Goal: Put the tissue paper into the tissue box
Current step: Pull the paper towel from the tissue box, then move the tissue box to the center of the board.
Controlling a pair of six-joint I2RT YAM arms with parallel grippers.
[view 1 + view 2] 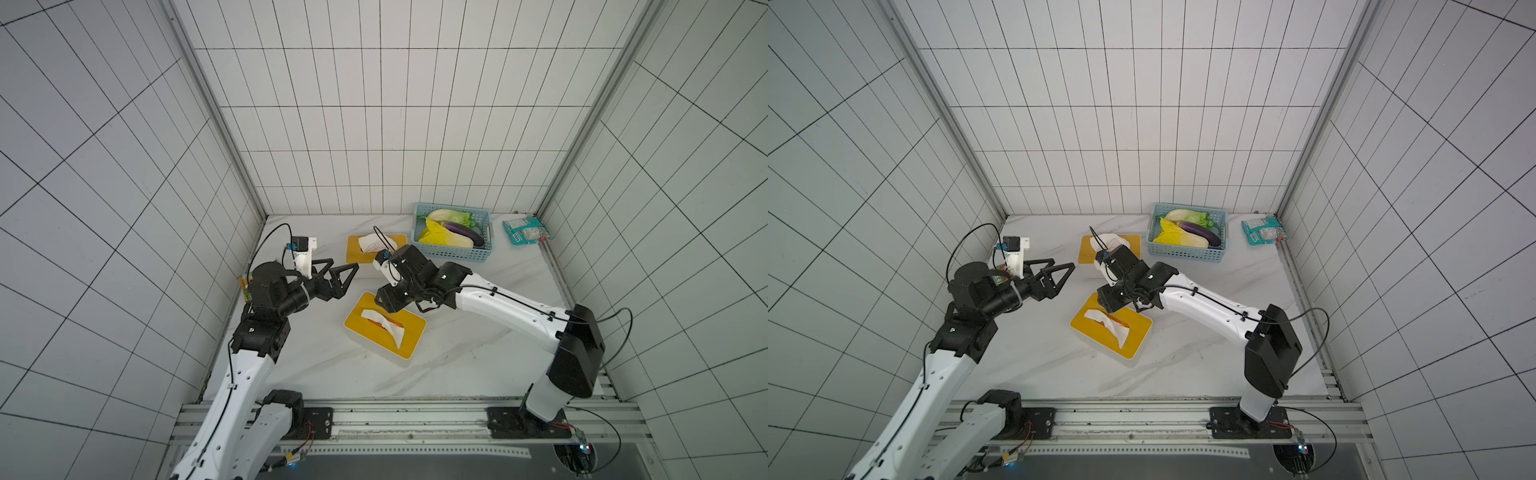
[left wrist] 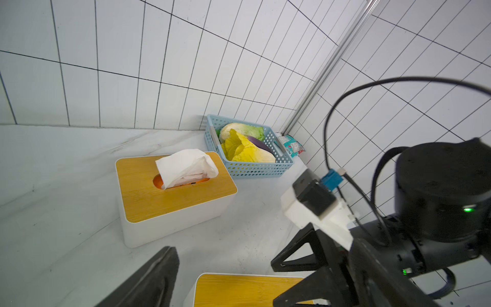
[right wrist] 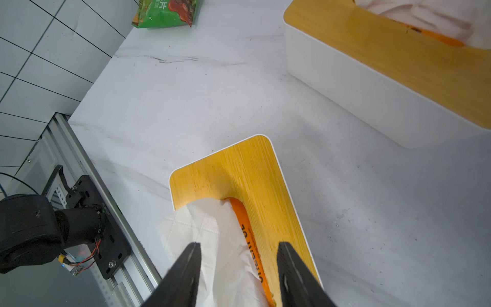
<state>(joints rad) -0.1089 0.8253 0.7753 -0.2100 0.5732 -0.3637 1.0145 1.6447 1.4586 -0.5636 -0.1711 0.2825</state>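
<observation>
Tissue box (image 1: 357,328) sits mid-table. Tissue paper (image 1: 384,322) not all in: part lies at slot, rest draped flat across yellow lid toward 4 o'clock. Right gripper (image 3: 239,244) hangs right over it, jaws partway apart, sheet lying loose below fingers, nothing pinched. Left gripper (image 1: 345,266) at 11 o'clock of box, spread wide, empty, up off table. Second box (image 1: 357,249) at 12 o'clock, tissue poking out. Blue basket (image 1: 453,253) of veg at 1 o'clock, snack packet (image 1: 525,232) at 2.
</observation>
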